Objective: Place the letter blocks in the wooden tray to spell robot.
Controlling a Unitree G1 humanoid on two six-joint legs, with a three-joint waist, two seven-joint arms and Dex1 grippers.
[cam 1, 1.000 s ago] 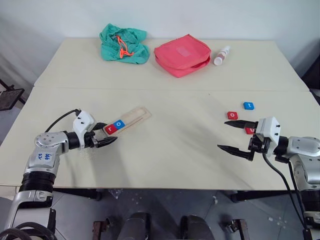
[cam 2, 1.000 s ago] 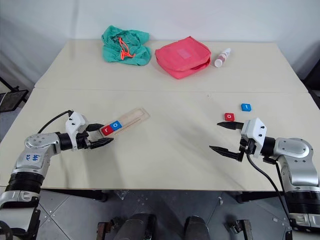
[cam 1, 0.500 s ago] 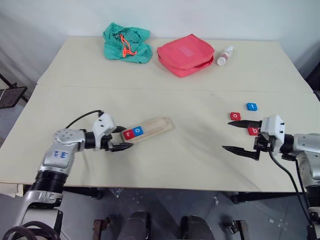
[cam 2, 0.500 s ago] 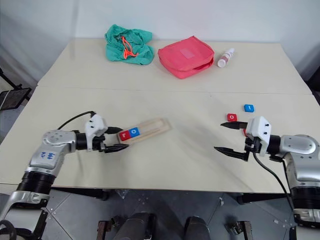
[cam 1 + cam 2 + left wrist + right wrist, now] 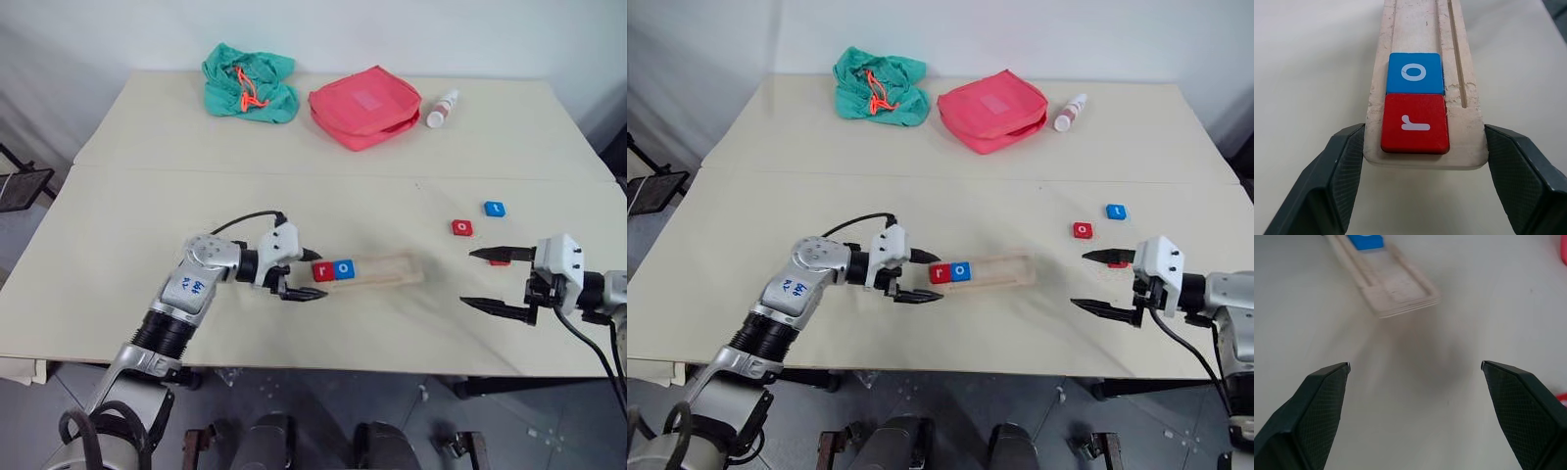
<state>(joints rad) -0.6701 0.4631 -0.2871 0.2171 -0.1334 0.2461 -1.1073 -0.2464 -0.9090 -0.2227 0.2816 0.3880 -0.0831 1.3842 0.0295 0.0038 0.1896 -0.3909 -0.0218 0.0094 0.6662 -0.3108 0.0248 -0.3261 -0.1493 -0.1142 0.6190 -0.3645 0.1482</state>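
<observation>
Centrally, left gripper (image 5: 302, 275) clamping wooden tray (image 5: 387, 270) end, right gripper (image 5: 495, 280) spread wide

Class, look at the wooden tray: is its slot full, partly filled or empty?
Partly filled. The wooden tray holds two blocks at the end nearest the left gripper: a red r and a blue o. The remaining slot is bare wood.

White "r" on red block (image 5: 1415, 125), "o" on blue block (image 5: 1415, 73)
</observation>
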